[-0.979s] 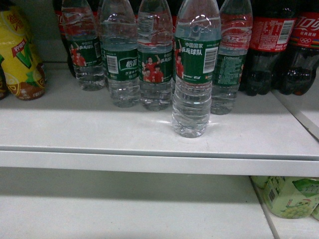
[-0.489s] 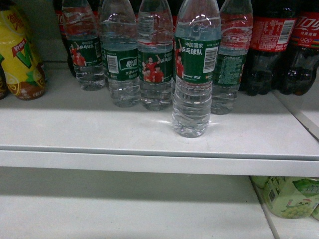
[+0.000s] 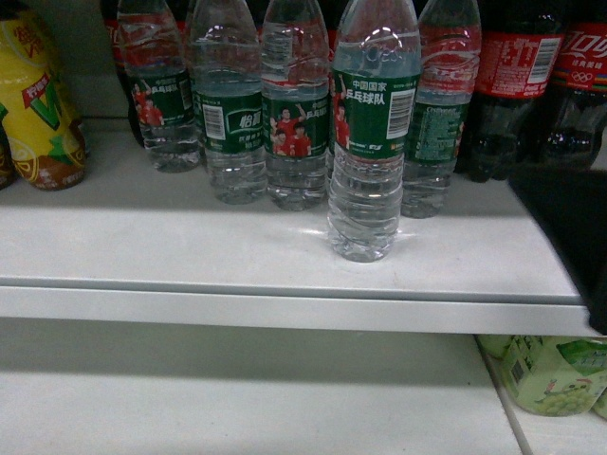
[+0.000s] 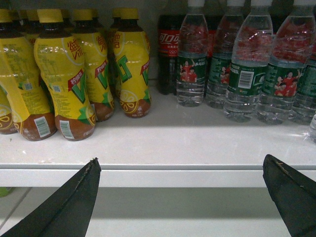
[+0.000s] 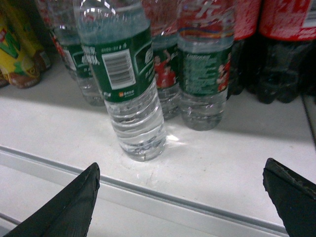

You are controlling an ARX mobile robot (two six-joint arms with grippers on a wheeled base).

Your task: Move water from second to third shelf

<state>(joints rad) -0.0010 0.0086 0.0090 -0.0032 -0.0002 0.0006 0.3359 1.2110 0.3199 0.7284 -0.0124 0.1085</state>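
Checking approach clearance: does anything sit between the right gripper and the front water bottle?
Nothing visible does. The water bottle stands alone ahead of the other bottles, with only bare shelf between it and the open right gripper.

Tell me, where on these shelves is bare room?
The front strip of the upper shelf is bare left of the lone front water bottle. The lower shelf is bare left of the green bottles. The back row is crowded.

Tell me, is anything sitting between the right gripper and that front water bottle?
No. In the right wrist view, only bare white shelf lies between the open right gripper and the front water bottle.
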